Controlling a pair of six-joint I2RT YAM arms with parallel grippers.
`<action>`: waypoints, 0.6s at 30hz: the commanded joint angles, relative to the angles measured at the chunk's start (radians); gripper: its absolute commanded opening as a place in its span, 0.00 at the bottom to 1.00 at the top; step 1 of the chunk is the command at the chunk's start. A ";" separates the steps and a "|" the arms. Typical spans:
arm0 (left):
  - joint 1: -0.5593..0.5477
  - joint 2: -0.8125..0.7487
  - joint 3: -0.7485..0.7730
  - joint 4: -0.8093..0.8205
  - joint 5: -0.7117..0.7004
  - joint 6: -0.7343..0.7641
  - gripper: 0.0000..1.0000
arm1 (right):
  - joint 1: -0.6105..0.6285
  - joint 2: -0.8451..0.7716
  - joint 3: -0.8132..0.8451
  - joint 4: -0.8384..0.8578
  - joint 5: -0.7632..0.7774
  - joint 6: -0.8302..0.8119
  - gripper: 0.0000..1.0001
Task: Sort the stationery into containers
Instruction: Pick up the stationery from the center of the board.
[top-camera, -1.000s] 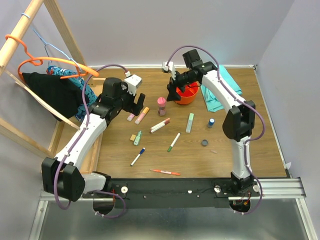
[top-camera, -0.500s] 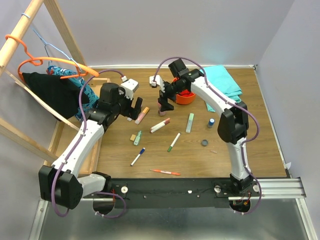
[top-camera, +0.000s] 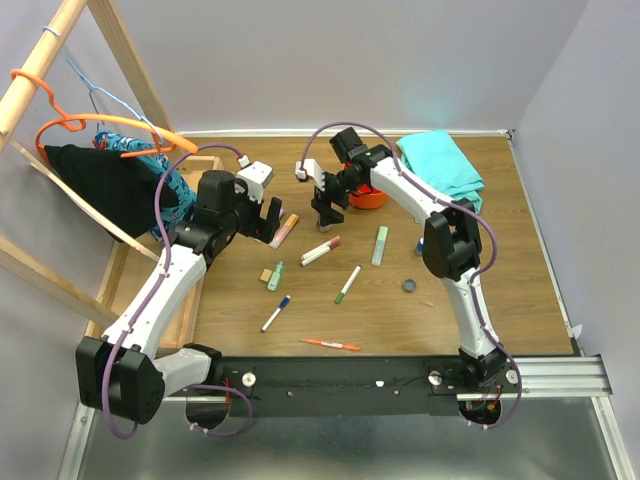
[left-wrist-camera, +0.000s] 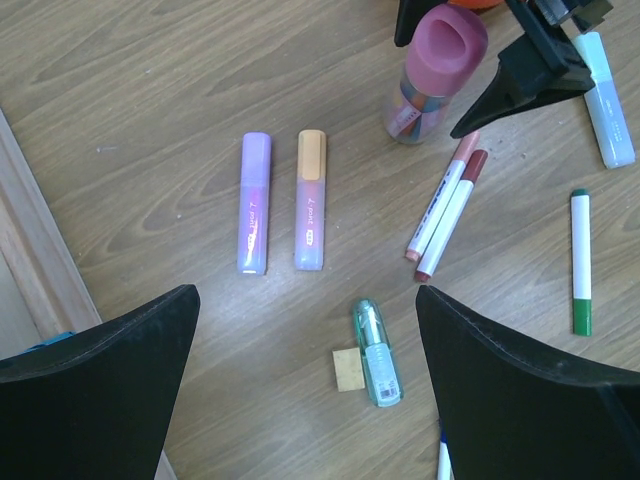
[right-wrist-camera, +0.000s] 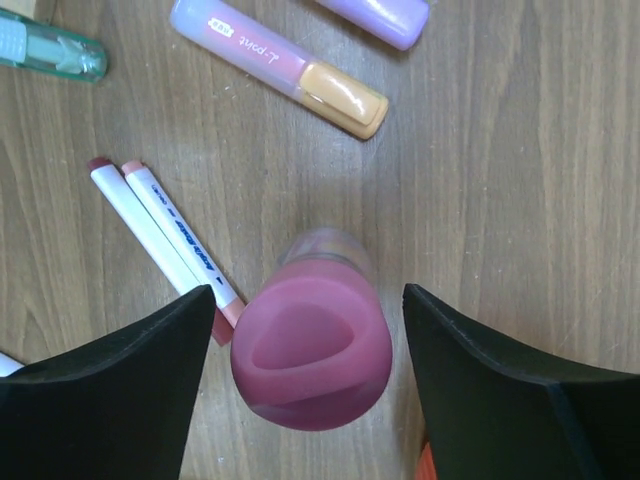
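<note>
The pink glue bottle (right-wrist-camera: 311, 345) stands upright between the open jaws of my right gripper (right-wrist-camera: 308, 295), with a gap on each side. In the top view my right gripper (top-camera: 325, 207) covers it, just left of the orange tub (top-camera: 372, 199). My left gripper (left-wrist-camera: 302, 300) is open and empty, above a purple highlighter (left-wrist-camera: 254, 217) and an orange-capped highlighter (left-wrist-camera: 311, 213). Two white markers (left-wrist-camera: 445, 215), a teal correction tape (left-wrist-camera: 377, 352) and a tan eraser (left-wrist-camera: 349, 369) lie near them.
A light green highlighter (top-camera: 379, 245), a green marker (top-camera: 347, 284), a dark disc (top-camera: 409, 285), a blue pen (top-camera: 275, 313) and a red pen (top-camera: 332, 344) lie on the table. The teal cloth (top-camera: 445, 165) is at the back right. A wooden tray (top-camera: 200, 165) and a clothes rack stand on the left.
My right gripper has moved left from over the orange tub and now straddles the pink glue bottle. My left gripper has shifted slightly toward the highlighters.
</note>
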 joint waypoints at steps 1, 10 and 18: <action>0.008 -0.016 -0.010 0.025 -0.018 -0.020 0.99 | 0.006 0.008 0.037 0.019 0.000 0.032 0.77; 0.009 0.005 -0.002 0.033 -0.007 -0.027 0.99 | 0.005 -0.016 -0.014 0.070 0.005 0.063 0.54; 0.009 0.034 0.013 0.034 0.008 -0.014 0.99 | -0.007 -0.107 0.002 0.110 0.034 0.160 0.39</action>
